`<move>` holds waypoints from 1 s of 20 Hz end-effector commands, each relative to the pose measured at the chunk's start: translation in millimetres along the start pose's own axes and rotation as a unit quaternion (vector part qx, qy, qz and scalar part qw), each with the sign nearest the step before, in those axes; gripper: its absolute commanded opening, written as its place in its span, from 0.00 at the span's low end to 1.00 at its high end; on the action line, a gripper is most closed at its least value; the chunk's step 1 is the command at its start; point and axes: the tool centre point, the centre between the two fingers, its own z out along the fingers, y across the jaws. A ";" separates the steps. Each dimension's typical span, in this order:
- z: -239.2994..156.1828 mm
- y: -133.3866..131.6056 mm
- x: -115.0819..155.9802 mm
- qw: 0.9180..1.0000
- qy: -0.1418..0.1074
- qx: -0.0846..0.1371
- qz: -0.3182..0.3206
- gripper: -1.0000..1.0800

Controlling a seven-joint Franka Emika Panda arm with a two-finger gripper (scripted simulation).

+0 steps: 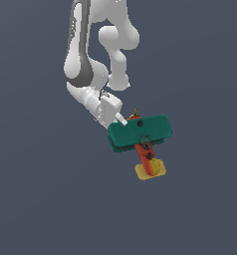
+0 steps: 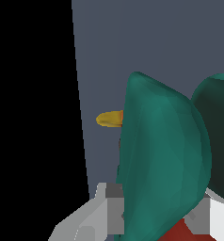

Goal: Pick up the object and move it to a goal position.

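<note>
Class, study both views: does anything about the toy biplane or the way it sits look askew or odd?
The toy biplane looks tilted: its yellow tail points down toward the exterior view's right rather than level. The end effector meets it at the green wings, which fill much of the wrist view. No damage shows.

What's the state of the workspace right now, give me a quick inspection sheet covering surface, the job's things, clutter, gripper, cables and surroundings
Surface: plain dark grey-blue ground, unmarked.
Job's things: toy biplane with green wings, orange-red body and yellow tail, at the gripper; whether lifted or resting cannot be told. No goal marker seen.
Clutter: nothing seen.
Gripper: gripper at the biplane's wings; fingers flank the green wing in the wrist view, contact not visible.
Cables: nothing seen.
Surroundings: only the white Panda arm; otherwise nothing seen.
</note>
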 end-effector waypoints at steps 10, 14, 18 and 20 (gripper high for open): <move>-37.0 -117.2 -24.5 1.000 0.001 0.002 -0.003 0.00; -48.6 -153.4 -31.8 1.000 0.001 0.002 -0.003 0.00; -57.9 -183.0 -37.4 1.000 0.001 0.002 -0.003 0.00; -61.3 -195.0 -39.6 1.000 0.001 0.001 -0.003 0.00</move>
